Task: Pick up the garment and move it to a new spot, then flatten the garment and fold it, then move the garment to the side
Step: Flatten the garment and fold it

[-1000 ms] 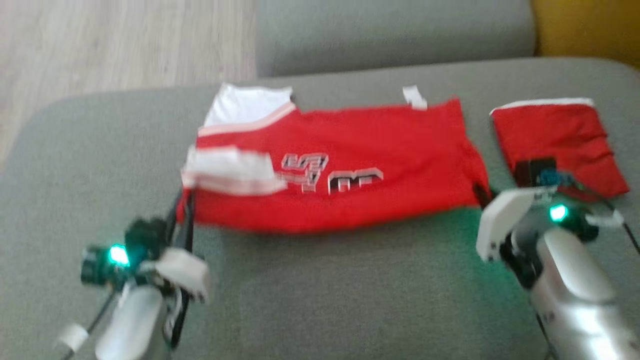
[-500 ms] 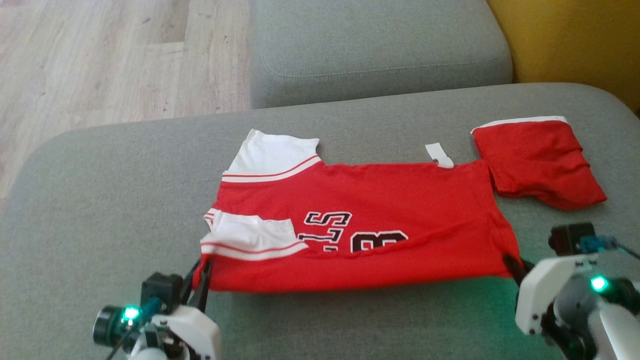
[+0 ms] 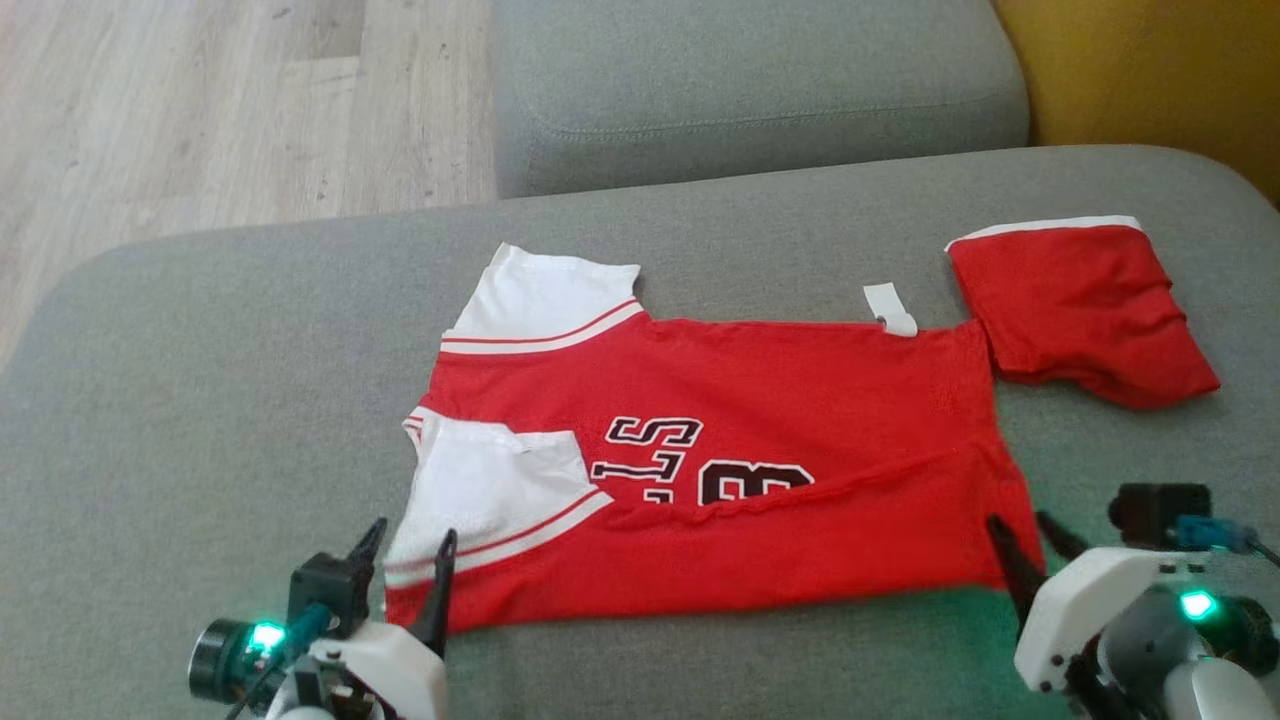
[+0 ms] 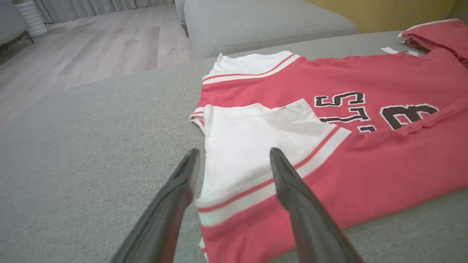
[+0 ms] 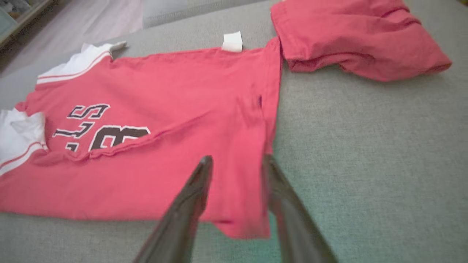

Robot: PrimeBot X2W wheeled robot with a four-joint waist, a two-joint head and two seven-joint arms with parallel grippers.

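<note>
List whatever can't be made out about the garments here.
- Print on the jersey: lower half hidden under the folded-up flap, head view.
- White tag: wording too small, head and right wrist views.
- Folded red garment: folds hide what it is; the left wrist view's right edge crops it.

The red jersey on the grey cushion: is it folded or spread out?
Folded lengthwise. A red flap lies doubled over the jersey, hiding the bottom of its black lettering, and one white sleeve lies across the front.

One jersey (image 3: 760, 420); one folded bundle (image 3: 1080, 310); end effectors two: left (image 3: 414, 530), right (image 3: 1017, 520).
</note>
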